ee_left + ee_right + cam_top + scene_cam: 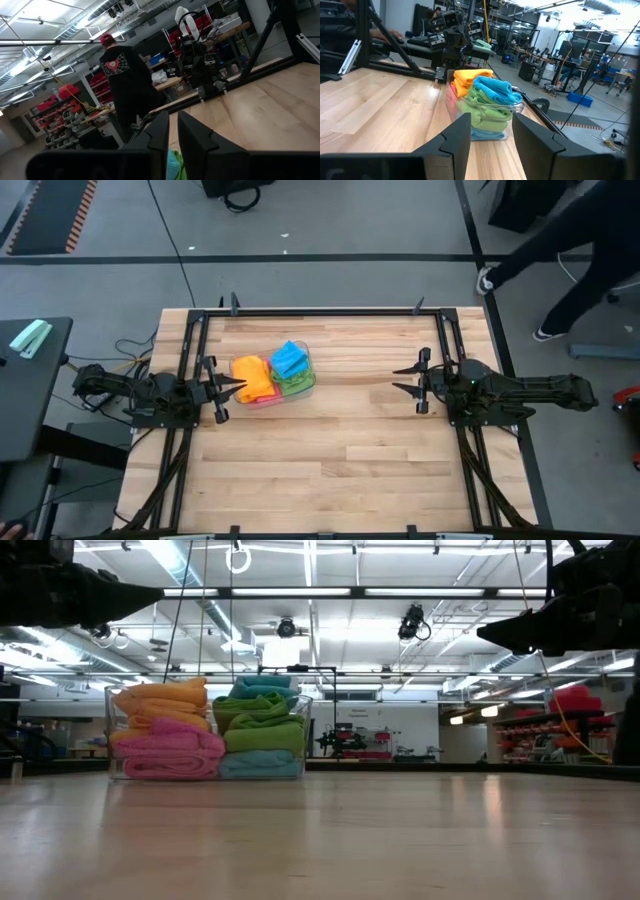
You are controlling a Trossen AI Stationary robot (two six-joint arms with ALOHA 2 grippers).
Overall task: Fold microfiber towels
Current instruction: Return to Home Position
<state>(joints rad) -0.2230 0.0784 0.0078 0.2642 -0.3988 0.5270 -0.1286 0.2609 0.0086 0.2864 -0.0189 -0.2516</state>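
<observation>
The microfiber towels are folded and packed in a clear plastic tub (310,380) left of the table's middle: orange (253,377), blue (290,359), green (296,384) and pink (170,752). My left gripper (240,384) is shut and points level toward the table's right. Its tips hang above the tub's left end, over the orange towel and clear of it (150,590). My right gripper (396,378) stands open on the right side of the table, well apart from the tub. It faces the tub (485,107), and nothing is between its fingers.
Bare wooden tabletop (340,450) stretches between the tub and my right gripper and toward the near edge. A black metal frame (320,311) runs along the table's far and side edges. A person (570,250) in dark clothes walks beyond the far right corner.
</observation>
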